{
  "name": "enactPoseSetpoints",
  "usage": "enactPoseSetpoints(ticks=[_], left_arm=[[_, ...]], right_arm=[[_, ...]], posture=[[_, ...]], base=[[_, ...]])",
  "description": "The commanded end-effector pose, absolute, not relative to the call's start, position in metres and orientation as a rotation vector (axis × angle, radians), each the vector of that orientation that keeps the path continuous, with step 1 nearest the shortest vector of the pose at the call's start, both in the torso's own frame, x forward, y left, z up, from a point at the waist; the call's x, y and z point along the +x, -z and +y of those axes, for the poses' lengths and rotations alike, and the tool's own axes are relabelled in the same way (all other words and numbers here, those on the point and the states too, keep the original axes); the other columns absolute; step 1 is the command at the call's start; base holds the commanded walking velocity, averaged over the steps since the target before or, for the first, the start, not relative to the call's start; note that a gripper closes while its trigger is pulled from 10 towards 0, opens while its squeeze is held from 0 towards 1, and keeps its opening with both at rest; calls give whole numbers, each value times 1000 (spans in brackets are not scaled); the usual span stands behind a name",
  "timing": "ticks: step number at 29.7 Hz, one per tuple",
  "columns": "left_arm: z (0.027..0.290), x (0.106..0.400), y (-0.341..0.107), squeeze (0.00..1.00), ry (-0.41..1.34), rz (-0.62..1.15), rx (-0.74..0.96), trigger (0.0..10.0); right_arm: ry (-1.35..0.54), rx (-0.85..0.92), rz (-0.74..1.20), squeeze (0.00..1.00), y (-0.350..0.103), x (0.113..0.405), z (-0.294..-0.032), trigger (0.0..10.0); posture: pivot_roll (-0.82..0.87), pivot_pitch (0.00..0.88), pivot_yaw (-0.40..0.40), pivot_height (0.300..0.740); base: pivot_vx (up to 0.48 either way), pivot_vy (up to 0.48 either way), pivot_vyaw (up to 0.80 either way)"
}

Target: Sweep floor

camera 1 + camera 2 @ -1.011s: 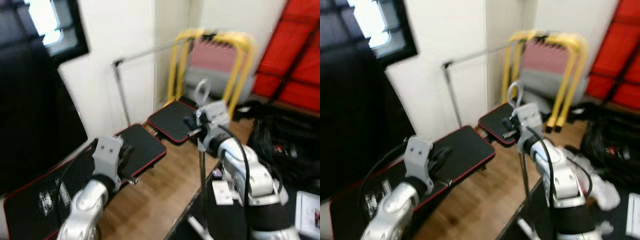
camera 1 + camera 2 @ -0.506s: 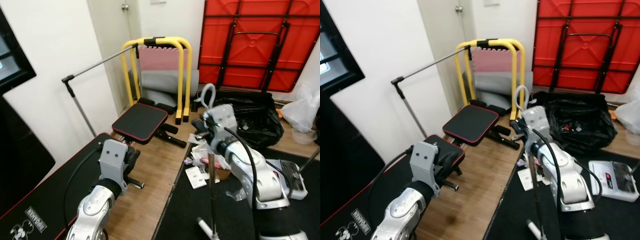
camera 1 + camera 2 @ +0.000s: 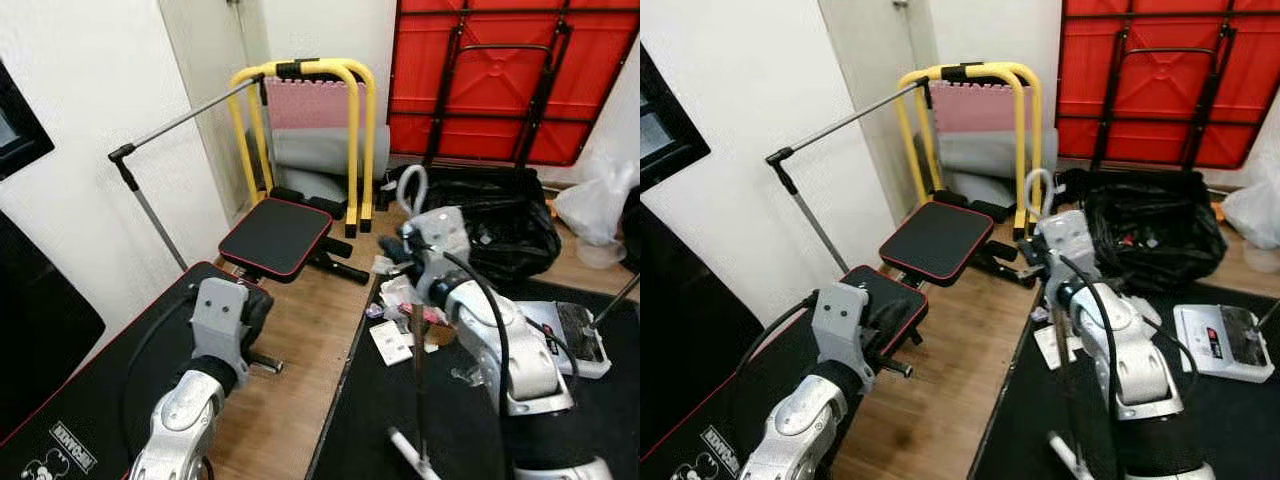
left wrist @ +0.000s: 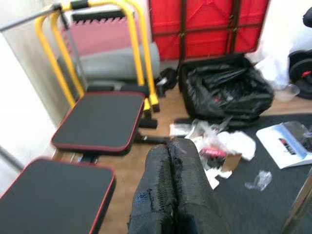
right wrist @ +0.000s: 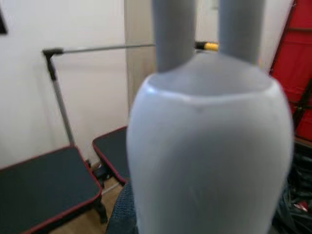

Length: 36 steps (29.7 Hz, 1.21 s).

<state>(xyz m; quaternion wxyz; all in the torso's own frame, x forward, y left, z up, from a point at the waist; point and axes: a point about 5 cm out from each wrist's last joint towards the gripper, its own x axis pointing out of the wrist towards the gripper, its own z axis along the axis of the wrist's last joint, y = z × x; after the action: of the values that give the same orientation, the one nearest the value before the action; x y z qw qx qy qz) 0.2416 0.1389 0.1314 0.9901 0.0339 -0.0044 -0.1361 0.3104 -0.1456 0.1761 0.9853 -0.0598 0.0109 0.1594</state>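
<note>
This looks like a spare room in a home, used for exercise and storage. A black, red-trimmed workout bench [image 3: 276, 236] stands on the wooden floor [image 3: 300, 370] by the left wall, with yellow dip bars [image 3: 310, 130] beyond it in the far corner, a grey rolled mat [image 3: 315, 160] and pink foam tiles [image 3: 305, 103] tucked behind them. A folded red table [image 3: 500, 75] leans against the far wall. A black rubbish bag [image 3: 500, 225] and scattered paper litter [image 3: 400, 315] lie near the edge of a dark carpet [image 3: 380, 430].
</note>
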Motion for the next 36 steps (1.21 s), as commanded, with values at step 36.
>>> enactPoseSetpoints(ticks=[36], left_arm=[[137, 242, -134, 0, 273, -33, 63, 10000]], right_arm=[[-465, -27, -141, 0, -201, 308, -126, 10000]], posture=[[-3, 0, 8, 740]], base=[[285, 0, -200]])
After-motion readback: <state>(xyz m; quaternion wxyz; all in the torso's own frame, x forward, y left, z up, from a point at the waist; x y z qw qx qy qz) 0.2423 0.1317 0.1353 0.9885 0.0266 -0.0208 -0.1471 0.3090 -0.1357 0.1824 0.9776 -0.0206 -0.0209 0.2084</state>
